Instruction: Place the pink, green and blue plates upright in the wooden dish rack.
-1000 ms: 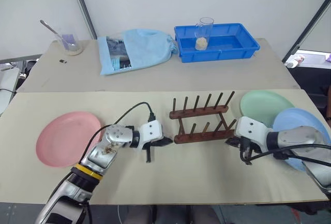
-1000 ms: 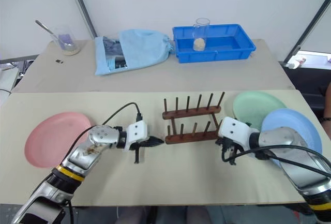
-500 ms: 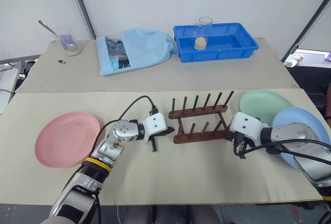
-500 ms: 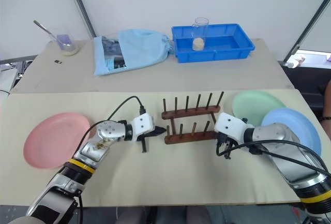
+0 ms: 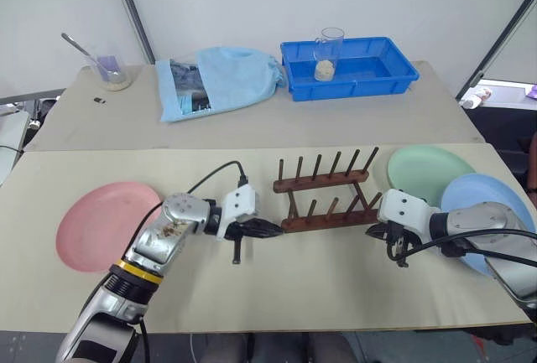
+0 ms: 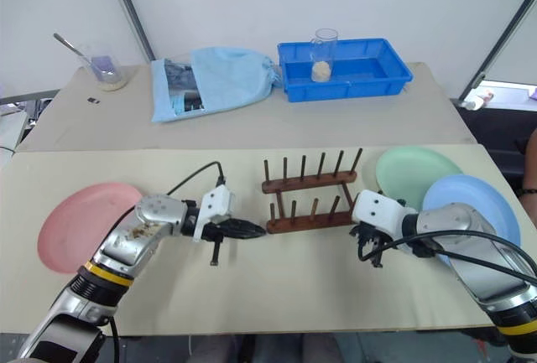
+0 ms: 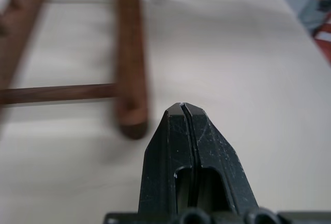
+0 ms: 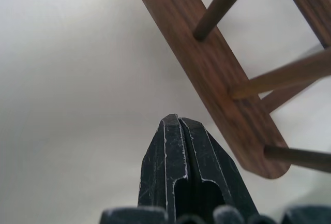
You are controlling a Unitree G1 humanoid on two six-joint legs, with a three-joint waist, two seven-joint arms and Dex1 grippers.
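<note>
Left gripper (image 5: 275, 230) back from half a second ago, closed, just left of wooden dish rack (image 5: 327, 193)

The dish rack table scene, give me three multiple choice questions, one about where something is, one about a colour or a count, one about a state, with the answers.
1. Where is the pink plate?
A. flat on the table, on the robot's left
B. upright in the dish rack
C. inside the blue tray

2. How many plates stand in the wooden dish rack?
A. none
B. one
C. three

3. What state is the left claw in?
A. shut, holding nothing
B. wide open
C. shut on a plate

Answers:
1 A, it lies flat, far from the rack.
2 A, the green plate and blue plate lie on the table at the right, the blue one partly over the green.
3 A, its fingers meet with nothing between.
</note>
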